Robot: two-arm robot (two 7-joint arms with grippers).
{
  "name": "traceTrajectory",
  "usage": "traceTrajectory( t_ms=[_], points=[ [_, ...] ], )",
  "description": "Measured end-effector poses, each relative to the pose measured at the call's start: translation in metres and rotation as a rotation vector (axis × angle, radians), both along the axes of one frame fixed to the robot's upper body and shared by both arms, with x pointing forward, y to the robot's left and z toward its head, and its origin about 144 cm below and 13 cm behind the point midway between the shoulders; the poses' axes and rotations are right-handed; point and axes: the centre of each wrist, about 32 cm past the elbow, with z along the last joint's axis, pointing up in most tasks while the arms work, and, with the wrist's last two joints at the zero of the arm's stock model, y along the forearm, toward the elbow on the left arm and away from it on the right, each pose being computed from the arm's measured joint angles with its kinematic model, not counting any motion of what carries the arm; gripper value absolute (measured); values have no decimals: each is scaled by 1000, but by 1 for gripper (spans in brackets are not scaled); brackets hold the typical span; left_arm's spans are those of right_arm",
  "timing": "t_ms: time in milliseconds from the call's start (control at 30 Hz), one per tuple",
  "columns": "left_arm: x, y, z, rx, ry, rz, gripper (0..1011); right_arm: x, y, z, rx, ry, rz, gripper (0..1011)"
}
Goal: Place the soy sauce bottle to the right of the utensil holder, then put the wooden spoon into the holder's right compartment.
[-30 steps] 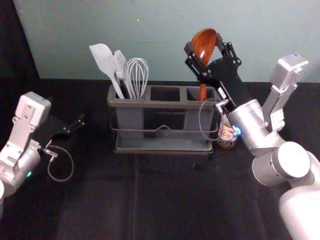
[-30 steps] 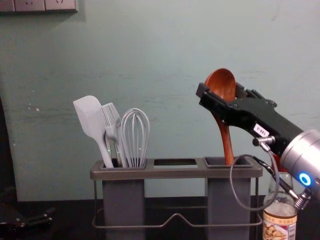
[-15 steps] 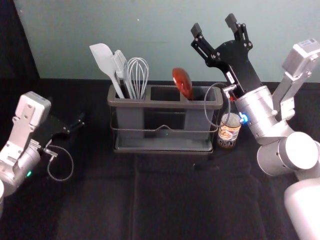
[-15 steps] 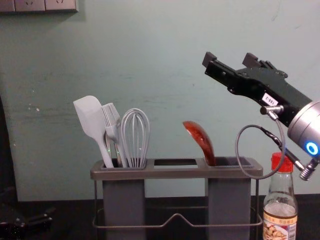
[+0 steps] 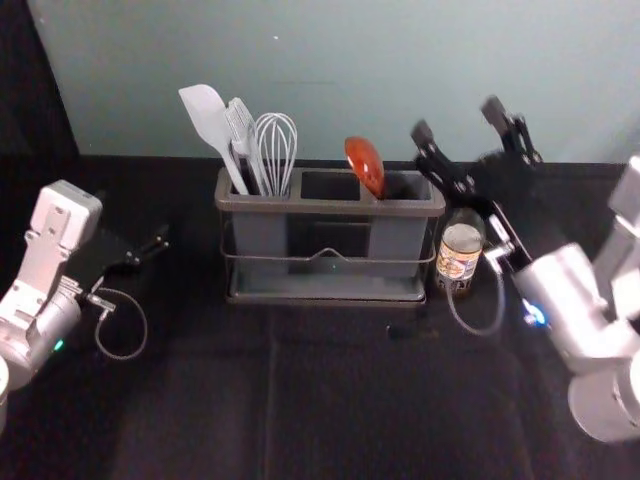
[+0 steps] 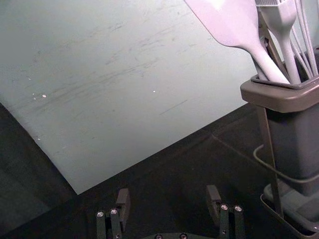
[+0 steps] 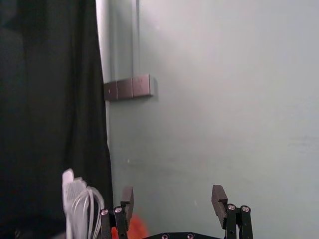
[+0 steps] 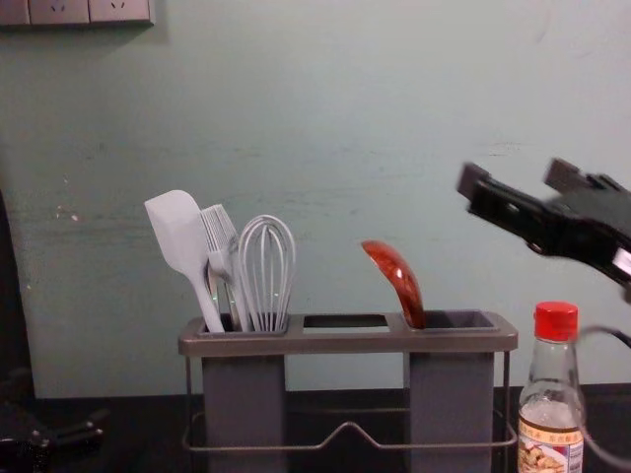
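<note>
1. Spoon (image 8: 399,280) leans inside the right compartment (image 8: 452,399) of the utensil holder (image 8: 266,342): done, I judge.
2. Soy sauce bottle (image 8: 550,434) stands just right of it.
3. Right gripper (image 8: 519,176), wide and empty, only needs retreat.
4. Left gripper (image 6: 168,194), also wide, is parked left.

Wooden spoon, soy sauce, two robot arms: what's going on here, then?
A robot is tidying kitchen things. The wooden spoon leans in the right compartment of the utensil holder, and the soy sauce bottle stands to the holder's right. Both are where the task wants them. The right gripper is open and empty, up above the bottle; the left gripper is idle off to the holder's left.
</note>
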Motion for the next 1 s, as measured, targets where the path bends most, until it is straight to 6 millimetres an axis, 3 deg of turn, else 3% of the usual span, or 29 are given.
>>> traceTrajectory(
  t_ms=[200,533,767,1000],
  points=[
    [0,0,0,0,0,0,1005,-31,-23,-6,-104,58,-21,1002],
    [0,0,0,0,0,0,1005,-50,-55,-9,-237,186,-287,1003],
    [0,0,0,0,0,0,1005,-45,-74,-10,-351,283,-371,1002],
    [0,0,0,0,0,0,1005,-23,-83,-20,-407,287,-357,1002]
  ],
)
